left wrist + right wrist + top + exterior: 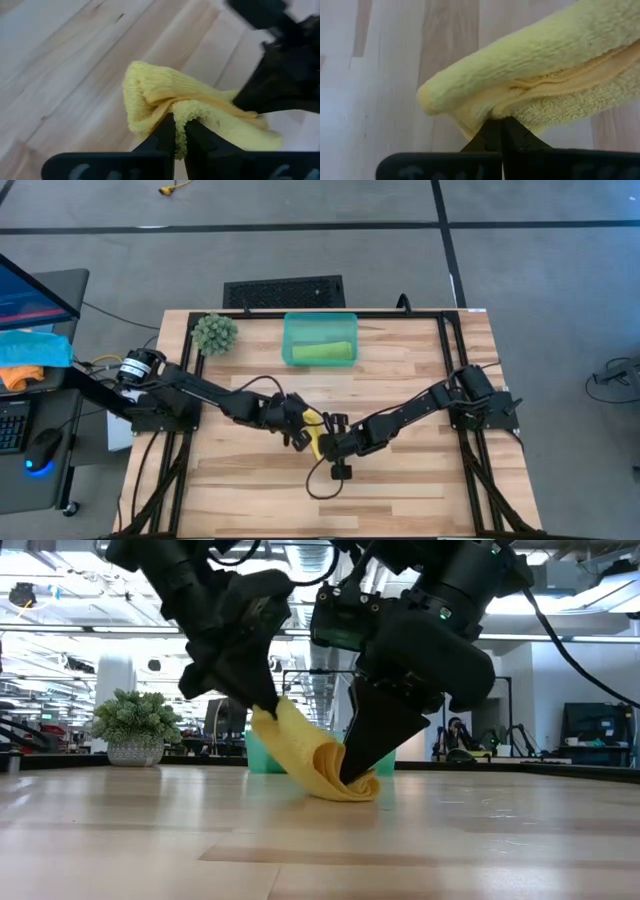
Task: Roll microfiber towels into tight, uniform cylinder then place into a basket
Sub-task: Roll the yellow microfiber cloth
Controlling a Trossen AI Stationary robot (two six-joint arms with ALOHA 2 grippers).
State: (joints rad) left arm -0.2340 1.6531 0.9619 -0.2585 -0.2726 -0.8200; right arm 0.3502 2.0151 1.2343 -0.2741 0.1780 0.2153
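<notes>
The yellow microfiber towel (315, 430), bunched into a loose fold, is held between my two grippers at the table's middle. My left gripper (179, 122) is shut on its raised end, and my right gripper (501, 120) is shut on its lower end close to the tabletop. In the low view the towel (320, 760) slopes from the left gripper (265, 705) down to the right gripper (352, 775). A rolled lime green towel (322, 352) lies inside the teal basket (290, 350) at the far middle. My left gripper pinches a doubled-over edge of the yellow towel (181, 112) between its two fingers, coming slanting down from the table's left. That end hangs lifted off the table. My right gripper pinches the towel's lower end (495, 112), several layers, between its two fingers, slanting down from the right. That end (360, 788) rests on the tabletop.
A round green plant ball (214, 332) stands at the far left corner. A black cable loop (325, 480) hangs from my right arm above the wood just near of the grippers. Black frame rails (445, 360) run along the table's sides. Bare wood lies to the near left and near right.
</notes>
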